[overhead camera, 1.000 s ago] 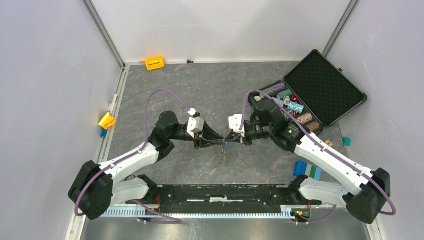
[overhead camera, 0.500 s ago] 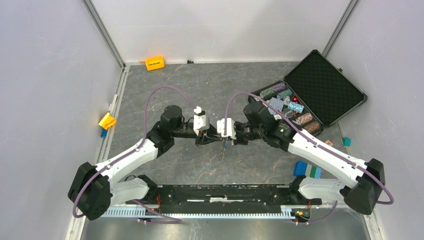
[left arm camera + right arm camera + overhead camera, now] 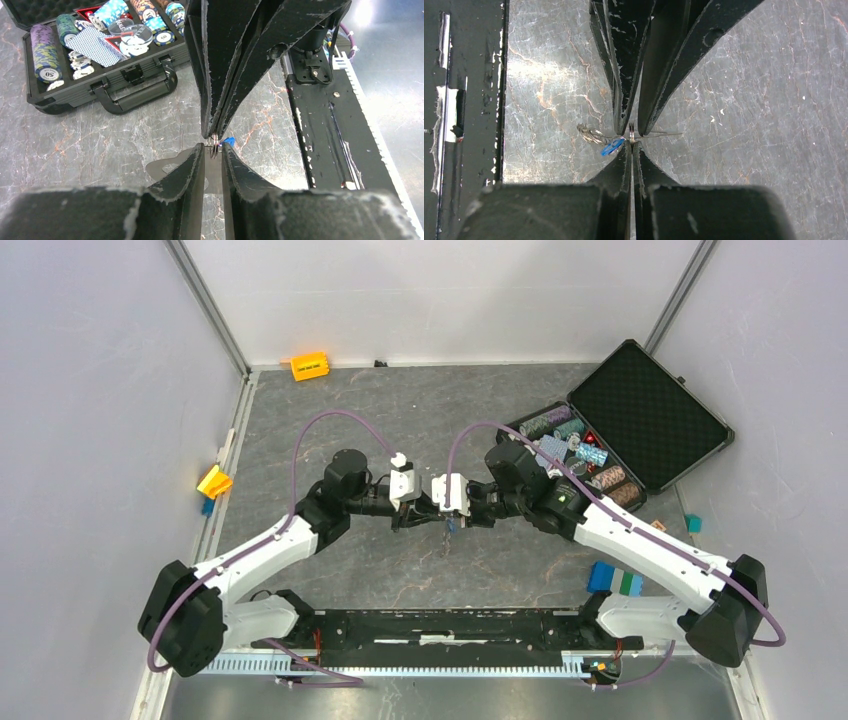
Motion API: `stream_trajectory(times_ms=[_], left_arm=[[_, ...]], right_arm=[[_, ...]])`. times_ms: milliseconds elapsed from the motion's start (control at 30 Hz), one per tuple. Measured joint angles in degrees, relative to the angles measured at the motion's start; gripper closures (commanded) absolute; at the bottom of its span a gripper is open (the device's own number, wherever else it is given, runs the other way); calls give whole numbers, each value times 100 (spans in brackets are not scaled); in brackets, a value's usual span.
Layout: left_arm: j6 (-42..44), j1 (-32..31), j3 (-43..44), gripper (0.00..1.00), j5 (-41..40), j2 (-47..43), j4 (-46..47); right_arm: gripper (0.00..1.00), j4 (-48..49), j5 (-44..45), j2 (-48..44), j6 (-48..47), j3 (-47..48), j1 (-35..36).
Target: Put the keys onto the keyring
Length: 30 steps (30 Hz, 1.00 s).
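**Top external view: the arms have closed in, tip to tip**

In the last second both arms have stayed together above the desk (image 3: 400, 410). The right end effector (image 3: 631, 145) is clamped shut on the keyring (image 3: 631, 131) (blue tag (image 3: 613, 147) dangling). The left end effector (image 3: 213, 152), jaws a slit apart, straddles the ring without gripping it yet. A handover looks imminent!

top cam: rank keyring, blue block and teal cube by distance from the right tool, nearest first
From the right tool:
1. keyring - pinched in its tips, mid-scene.
2. blue block - off to the right, toward the near edge.
3. teal cube - farthest out on the right side.
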Motion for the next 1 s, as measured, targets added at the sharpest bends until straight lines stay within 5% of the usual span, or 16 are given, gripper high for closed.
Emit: stream_trajectory(times_ms=[367, 1000], left_arm=[[-2, -22, 7, 84, 39, 105, 22], [-7, -26, 13, 82, 44, 109, 114]], right_arm=[[100, 0, -7, 4, 4, 0, 4], [100, 0, -7, 15, 2, 0, 7]])
